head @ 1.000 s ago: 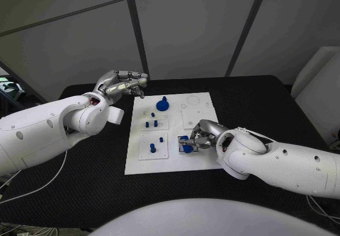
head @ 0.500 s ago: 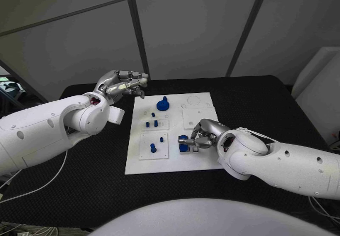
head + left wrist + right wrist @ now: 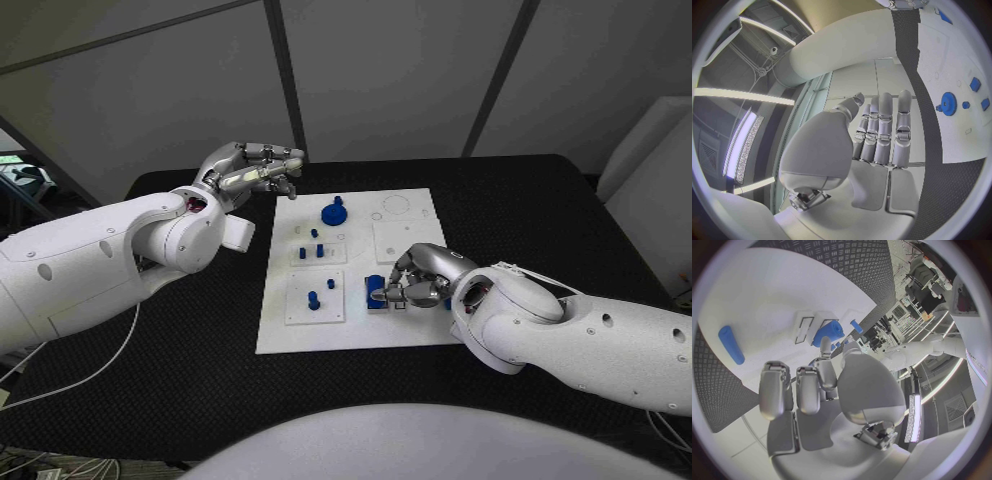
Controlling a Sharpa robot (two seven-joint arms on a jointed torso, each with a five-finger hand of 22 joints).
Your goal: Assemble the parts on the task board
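Slightly shifted outward, the right hand [image 3: 415,282] is seen closed on a blue part [image 3: 378,291]; the left hand [image 3: 248,170] is held curled, empty.

Your left arm reaches in from the left edge of the head view, its left hand [image 3: 257,170] raised in the upper left, fingers curled in together and holding nothing. Your right arm enters from the lower right, and your right hand [image 3: 421,280] sits just right of centre, palm down, fingers bent and closed around a small blue part [image 3: 378,291].
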